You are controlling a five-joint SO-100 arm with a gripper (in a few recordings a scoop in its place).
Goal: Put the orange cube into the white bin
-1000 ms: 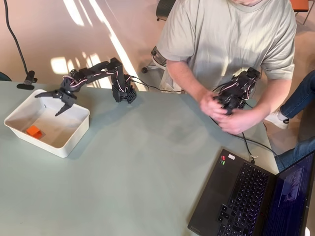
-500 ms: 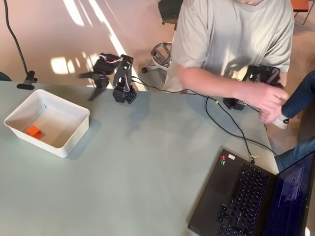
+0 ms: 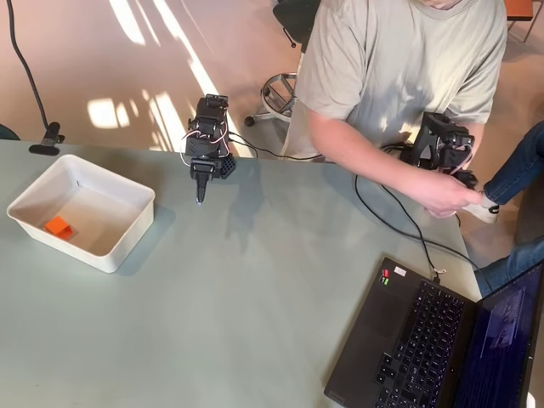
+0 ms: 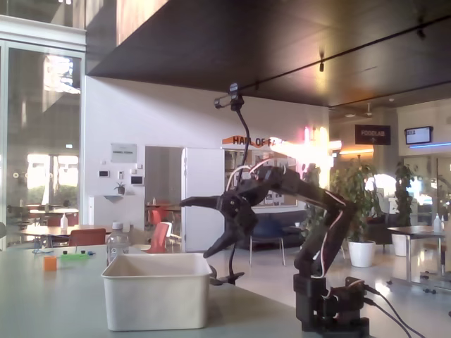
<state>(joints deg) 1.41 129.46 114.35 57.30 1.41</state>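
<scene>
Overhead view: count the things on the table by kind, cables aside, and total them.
Bin: 1
Cube: 1 (inside the bin)
Laptop: 1
Robot arms: 2
Total: 5

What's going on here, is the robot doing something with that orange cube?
The job looks done. The orange cube already lies inside the white bin, near its left corner in the overhead view. The robot's hand holds nothing and, in that view, points down near the arm's base, off to the right of the bin. A person sits behind the table, and a laptop is open at the lower right.
</scene>
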